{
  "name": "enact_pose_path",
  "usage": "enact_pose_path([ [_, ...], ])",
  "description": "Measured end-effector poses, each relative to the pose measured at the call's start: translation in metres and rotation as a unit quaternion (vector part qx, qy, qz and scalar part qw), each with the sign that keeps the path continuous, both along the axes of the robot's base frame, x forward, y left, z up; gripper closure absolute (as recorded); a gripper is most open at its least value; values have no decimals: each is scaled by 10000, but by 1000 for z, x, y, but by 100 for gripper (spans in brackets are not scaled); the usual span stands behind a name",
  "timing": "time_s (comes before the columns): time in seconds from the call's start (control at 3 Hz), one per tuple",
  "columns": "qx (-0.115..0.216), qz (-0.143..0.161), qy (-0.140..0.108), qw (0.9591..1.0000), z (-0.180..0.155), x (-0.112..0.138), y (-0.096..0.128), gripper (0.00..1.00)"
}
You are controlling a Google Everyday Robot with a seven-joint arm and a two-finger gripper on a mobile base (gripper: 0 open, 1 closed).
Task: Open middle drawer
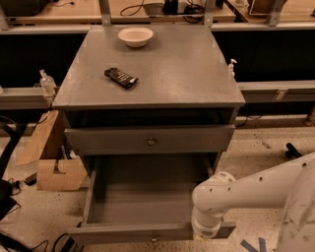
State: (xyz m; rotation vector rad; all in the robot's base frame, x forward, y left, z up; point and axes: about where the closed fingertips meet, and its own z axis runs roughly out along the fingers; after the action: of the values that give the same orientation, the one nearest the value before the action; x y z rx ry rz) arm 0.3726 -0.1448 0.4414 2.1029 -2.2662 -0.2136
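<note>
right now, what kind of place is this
Probably a lab or workshop: long workbenches with cables behind a grey drawer cabinet, a cardboard box on the floor. The gripper sits at the front right end of the open drawer.

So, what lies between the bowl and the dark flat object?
Only bare grey cabinet top, in the camera view. The tool is hidden under the arm's joint by the open middle drawer.

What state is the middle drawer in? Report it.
Open: the middle drawer is pulled far out, its inside showing; the end effector sits at its front's right end.
</note>
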Motion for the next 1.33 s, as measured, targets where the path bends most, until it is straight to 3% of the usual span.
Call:
enact_pose_path([
  [0.33, -1, 0, 3, 10000, 0, 0, 0, 98],
  [1.0, -2, 1, 8, 10000, 0, -1, 0, 53],
  [1.33, -3, 1, 10, 10000, -1, -1, 0, 21],
])
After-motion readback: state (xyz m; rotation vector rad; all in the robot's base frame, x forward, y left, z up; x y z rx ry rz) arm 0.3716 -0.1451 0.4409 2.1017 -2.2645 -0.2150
